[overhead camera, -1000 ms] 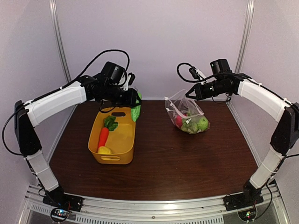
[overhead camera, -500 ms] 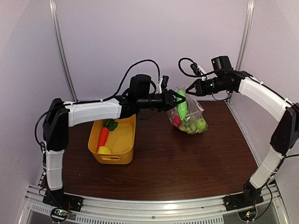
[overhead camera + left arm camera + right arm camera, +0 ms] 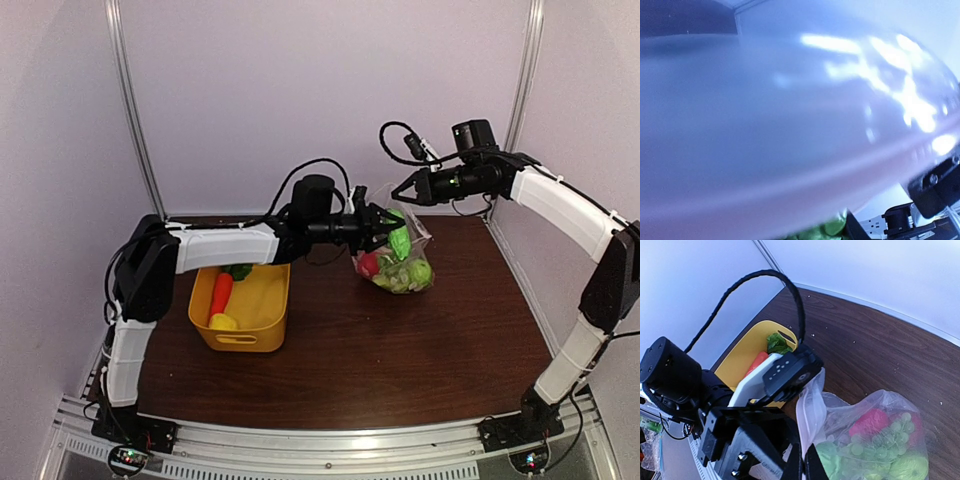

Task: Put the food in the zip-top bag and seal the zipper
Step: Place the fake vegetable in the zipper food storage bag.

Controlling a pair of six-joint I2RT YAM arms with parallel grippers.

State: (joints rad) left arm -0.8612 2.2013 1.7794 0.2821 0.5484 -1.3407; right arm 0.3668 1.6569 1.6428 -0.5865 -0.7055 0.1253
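Note:
The clear zip-top bag (image 3: 398,262) stands at the back right of the table with a red apple (image 3: 870,422), grapes (image 3: 881,441) and a green apple (image 3: 909,465) inside. My right gripper (image 3: 401,192) is shut on the bag's upper mouth edge (image 3: 810,415), holding it up. My left gripper (image 3: 384,228) reaches into the bag's mouth, shut on a green cucumber (image 3: 399,241). The left wrist view is mostly filled by blurred bag plastic (image 3: 790,125), with a bit of the green cucumber (image 3: 822,233) at the bottom. I cannot make out the zipper strip.
A yellow basket (image 3: 262,322) stands at the left, holding an orange carrot (image 3: 221,293), a yellow lemon (image 3: 222,322) and a green leafy piece (image 3: 238,270). The left arm stretches over the basket's back edge. Walls close in behind and at both sides.
My left arm swung from above the basket rightwards to the bag, carrying the cucumber, and has lowered it into the mouth. My right gripper has kept hold of the bag's edge.

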